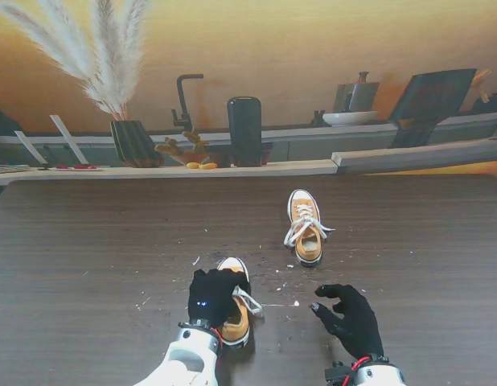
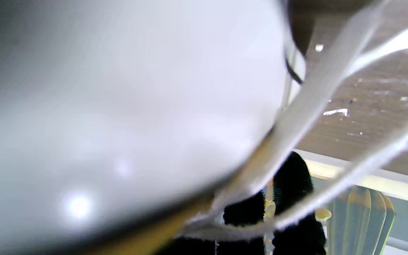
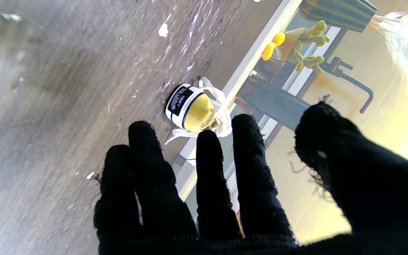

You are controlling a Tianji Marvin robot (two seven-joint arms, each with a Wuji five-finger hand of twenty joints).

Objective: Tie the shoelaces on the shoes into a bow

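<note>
Two yellow sneakers with white toe caps and white laces lie on the dark wooden table [image 1: 88, 257]. My left hand [image 1: 212, 296], in a black glove, lies over the near shoe [image 1: 236, 326] with its fingers curled down on the upper. That shoe's loose laces [image 1: 248, 300] trail out to the right. In the left wrist view a blurred white part of the shoe fills much of the picture, with laces [image 2: 313, 92] crossing in front of black fingertips [image 2: 290, 184]. My right hand [image 1: 349, 318] hovers open to the right of this shoe, holding nothing. The far shoe [image 1: 305, 227] shows loosely looped laces, also visible past my right hand [image 3: 225, 198] as the far shoe [image 3: 193, 111].
Small white scraps [image 1: 277, 285] are scattered on the table between the shoes. A pale ledge [image 1: 232, 170] runs along the table's far edge, carrying a dark vase with pampas grass [image 1: 134, 143], a black cylinder [image 1: 244, 131] and yellow items [image 1: 202, 165].
</note>
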